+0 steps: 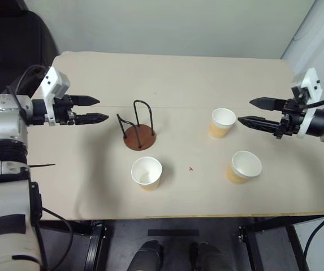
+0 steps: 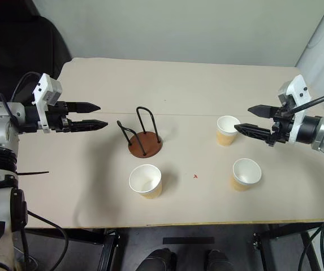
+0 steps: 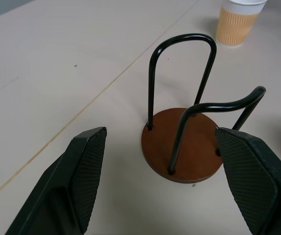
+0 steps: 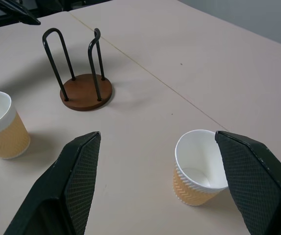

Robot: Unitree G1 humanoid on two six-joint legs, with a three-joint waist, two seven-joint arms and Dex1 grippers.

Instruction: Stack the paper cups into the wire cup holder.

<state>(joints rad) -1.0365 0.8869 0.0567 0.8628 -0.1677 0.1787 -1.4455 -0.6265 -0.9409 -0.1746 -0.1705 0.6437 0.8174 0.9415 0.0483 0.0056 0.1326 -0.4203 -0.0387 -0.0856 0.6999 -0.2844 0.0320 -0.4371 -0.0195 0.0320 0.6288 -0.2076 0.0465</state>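
Nearest us, one of the paper cups (image 1: 146,172) stands upright on the table (image 1: 94,186), just before the empty wire cup holder (image 1: 138,127). Both left gripper (image 1: 98,109) and right gripper (image 1: 250,112) hover with jaws released, grasping nothing. We judge the first pick is next: our right closes on the far cup (image 1: 222,122).

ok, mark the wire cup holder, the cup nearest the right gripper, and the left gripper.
wire cup holder (image 1: 139,138), left eye view, on the brown disc base.
paper cup (image 1: 223,123), left eye view, on its outer wall.
left gripper (image 1: 94,109), left eye view, midway between fingertips.
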